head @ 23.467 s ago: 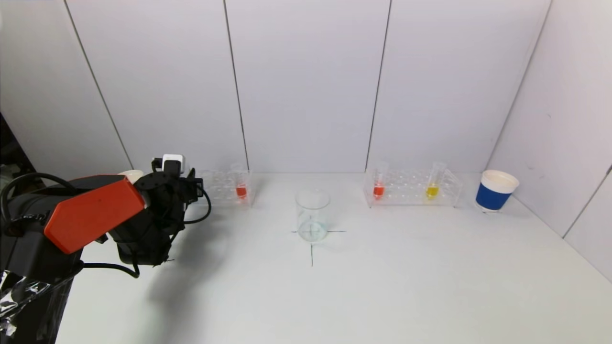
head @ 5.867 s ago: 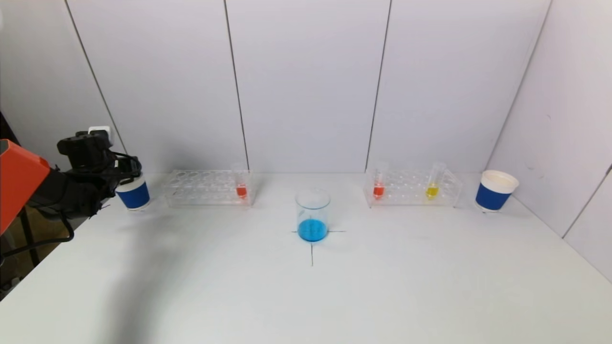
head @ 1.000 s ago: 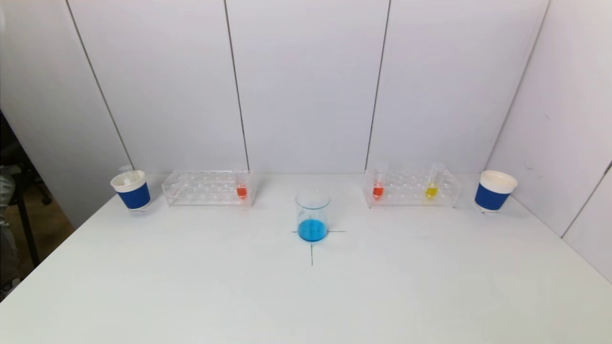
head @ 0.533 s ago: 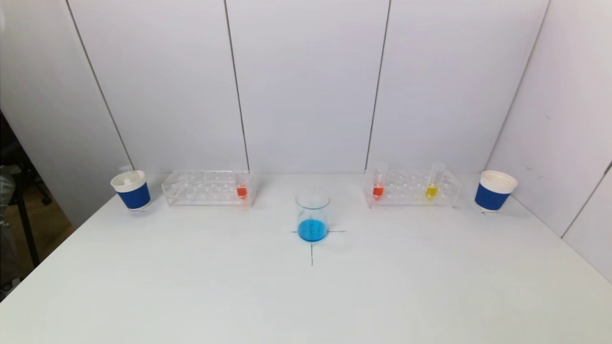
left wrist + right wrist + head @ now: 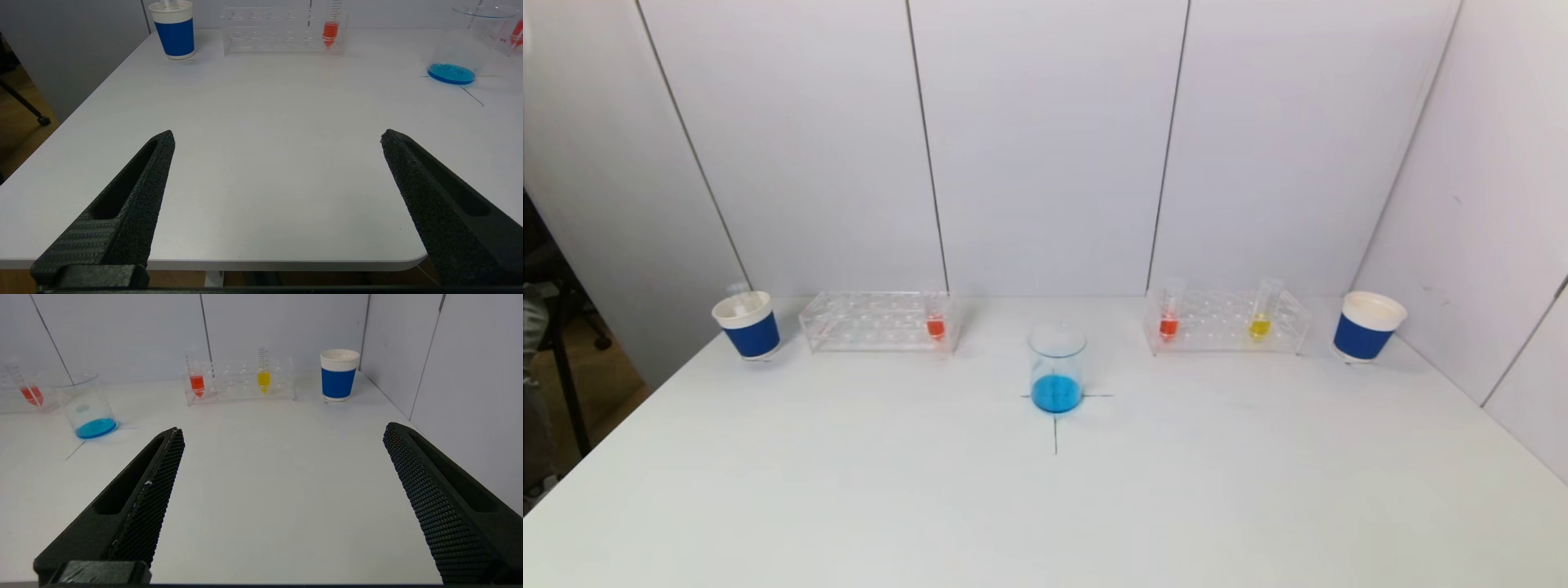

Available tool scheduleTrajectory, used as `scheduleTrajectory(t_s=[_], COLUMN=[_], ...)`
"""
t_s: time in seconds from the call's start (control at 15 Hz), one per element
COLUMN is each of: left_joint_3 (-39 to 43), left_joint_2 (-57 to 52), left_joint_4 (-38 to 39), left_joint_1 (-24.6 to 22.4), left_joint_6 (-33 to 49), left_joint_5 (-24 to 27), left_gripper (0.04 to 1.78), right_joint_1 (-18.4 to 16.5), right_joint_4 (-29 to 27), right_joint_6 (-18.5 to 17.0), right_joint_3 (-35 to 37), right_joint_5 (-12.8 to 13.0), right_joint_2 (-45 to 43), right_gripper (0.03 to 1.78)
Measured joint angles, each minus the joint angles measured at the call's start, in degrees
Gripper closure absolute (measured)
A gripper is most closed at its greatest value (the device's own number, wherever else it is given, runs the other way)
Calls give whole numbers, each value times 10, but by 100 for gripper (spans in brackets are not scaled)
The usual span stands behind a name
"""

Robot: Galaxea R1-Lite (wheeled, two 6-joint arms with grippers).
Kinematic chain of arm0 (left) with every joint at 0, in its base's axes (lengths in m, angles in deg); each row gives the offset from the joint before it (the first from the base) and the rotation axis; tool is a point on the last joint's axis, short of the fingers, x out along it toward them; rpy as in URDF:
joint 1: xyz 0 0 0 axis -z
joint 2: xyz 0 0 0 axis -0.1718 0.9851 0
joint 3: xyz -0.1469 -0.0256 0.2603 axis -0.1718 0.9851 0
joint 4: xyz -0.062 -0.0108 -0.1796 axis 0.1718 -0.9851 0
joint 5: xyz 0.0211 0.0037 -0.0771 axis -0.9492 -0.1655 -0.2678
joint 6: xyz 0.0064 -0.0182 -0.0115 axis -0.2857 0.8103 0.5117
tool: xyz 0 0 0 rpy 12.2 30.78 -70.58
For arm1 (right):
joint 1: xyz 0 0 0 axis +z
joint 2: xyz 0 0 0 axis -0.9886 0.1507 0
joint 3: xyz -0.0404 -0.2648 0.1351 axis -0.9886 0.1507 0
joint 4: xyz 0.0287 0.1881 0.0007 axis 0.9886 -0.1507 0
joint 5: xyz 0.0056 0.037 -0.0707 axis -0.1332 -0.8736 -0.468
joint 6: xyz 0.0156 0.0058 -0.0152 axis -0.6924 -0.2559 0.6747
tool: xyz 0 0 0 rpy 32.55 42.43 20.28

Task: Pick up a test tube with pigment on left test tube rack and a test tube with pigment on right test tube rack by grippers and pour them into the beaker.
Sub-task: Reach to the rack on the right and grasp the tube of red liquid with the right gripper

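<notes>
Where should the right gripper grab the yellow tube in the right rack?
Grip the yellow tube on its bare upper part, above the right rack, coming from above. It leans slightly, and its liquid-filled tip sits down in the rack.

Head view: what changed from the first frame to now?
The left arm has left the head view; the left gripper now hangs open near the table's front edge. The beaker went from nearly clear to holding blue liquid. The left cup now holds a tube. Both racks' tubes, the right cup and the open right gripper are unchanged.
</notes>
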Motion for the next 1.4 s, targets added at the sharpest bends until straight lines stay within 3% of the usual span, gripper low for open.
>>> scheduleTrajectory(t_s=[0.33, 0.53, 0.73, 1.2, 1.4], left_joint_3=[0, 0, 0, 0, 0], left_joint_2=[0, 0, 0, 0, 0], left_joint_4=[0, 0, 0, 0, 0], left_joint_1=[0, 0, 0, 0, 0], left_joint_6=[0, 0, 0, 0, 0], left_joint_5=[0, 0, 0, 0, 0], left_gripper=[6, 6, 6, 6, 6], right_joint_1=[0, 3, 7, 10, 43], right_joint_4=[-19, -13, 0, 160, 216], right_joint_6=[3, 4, 5, 9, 8], right_joint_3=[-91, -146, -200, -280, -316], right_joint_5=[-5, -7, -25, -31, 1], right_joint_2=[59, 131, 219, 477, 581], right_gripper=[4, 4, 4, 4, 4])
